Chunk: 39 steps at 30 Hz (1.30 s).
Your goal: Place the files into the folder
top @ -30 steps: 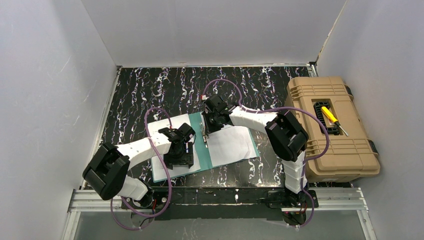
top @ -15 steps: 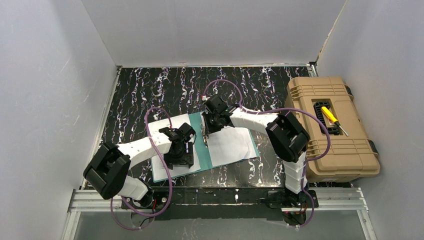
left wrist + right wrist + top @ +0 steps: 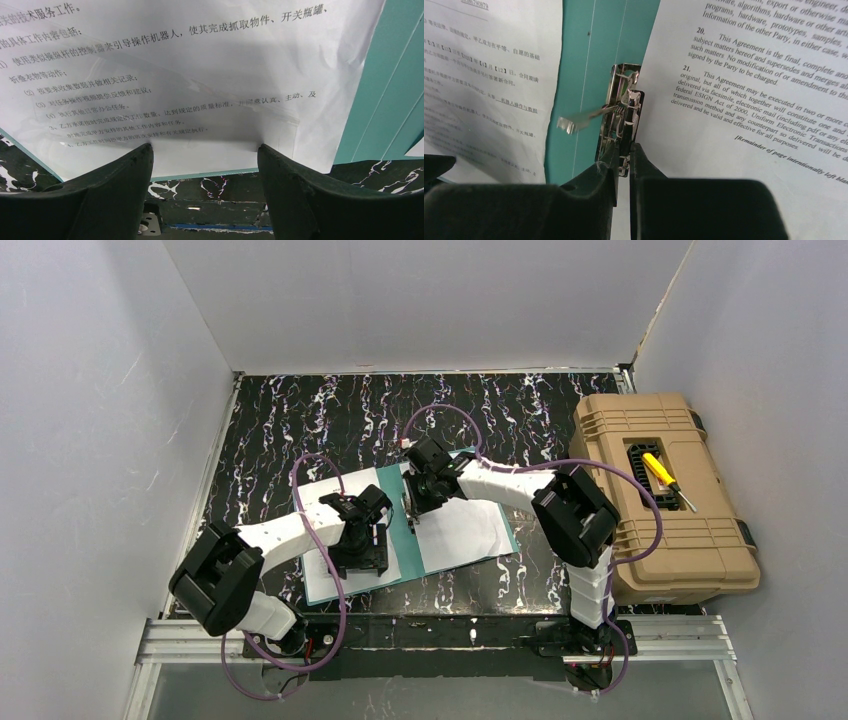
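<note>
**Folder open flat on the table, files on both halves.**

Nearest the bases, the left gripper is spread wide and grips nothing. Its fingertips sit at the lower margin of the left sheet, which lies on the left half and stays inside the folder's left edge; contact cannot be confirmed. Farther in, the right gripper is pinched closed on the near end of the metal clip at the spine. The right sheet lies just beside the clip on the right half. At the right side stands a tan toolbox with a yellow-handled screwdriver in its lid recess.
</note>
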{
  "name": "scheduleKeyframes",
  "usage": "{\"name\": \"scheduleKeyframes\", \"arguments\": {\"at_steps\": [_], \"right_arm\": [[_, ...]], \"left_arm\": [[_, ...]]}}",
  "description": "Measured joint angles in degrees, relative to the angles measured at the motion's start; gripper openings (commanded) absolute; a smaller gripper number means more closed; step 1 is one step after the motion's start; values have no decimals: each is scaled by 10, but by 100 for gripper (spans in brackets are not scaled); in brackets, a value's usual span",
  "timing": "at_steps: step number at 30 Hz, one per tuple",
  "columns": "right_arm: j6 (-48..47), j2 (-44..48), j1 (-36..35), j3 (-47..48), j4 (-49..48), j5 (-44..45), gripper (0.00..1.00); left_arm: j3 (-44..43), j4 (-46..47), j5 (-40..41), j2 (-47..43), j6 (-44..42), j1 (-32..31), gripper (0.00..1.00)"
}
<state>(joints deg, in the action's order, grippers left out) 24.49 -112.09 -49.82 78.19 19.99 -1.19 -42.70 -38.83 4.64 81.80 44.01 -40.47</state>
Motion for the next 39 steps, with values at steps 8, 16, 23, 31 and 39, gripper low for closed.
{"name": "scheduleKeyframes", "arguments": {"at_steps": [8, 16, 23, 31, 39], "right_arm": [[2, 0, -6, -11, 2, 7, 26], [4, 2, -13, -12, 11, 6, 38], [0, 24, -16, -11, 32, 30, 37], [-19, 41, -20, 25, 76, 80, 36], [-24, 42, -42, 78, 99, 94, 36]], "left_arm": [[-1, 0, -2, 2, 0, 0, 73], [-2, 0, -2, 3, 0, 0, 73], [-2, -1, -2, 2, 0, 0, 73], [-2, -5, 5, -2, 1, 0, 73], [-3, -17, 37, -17, 0, -2, 74]]}}
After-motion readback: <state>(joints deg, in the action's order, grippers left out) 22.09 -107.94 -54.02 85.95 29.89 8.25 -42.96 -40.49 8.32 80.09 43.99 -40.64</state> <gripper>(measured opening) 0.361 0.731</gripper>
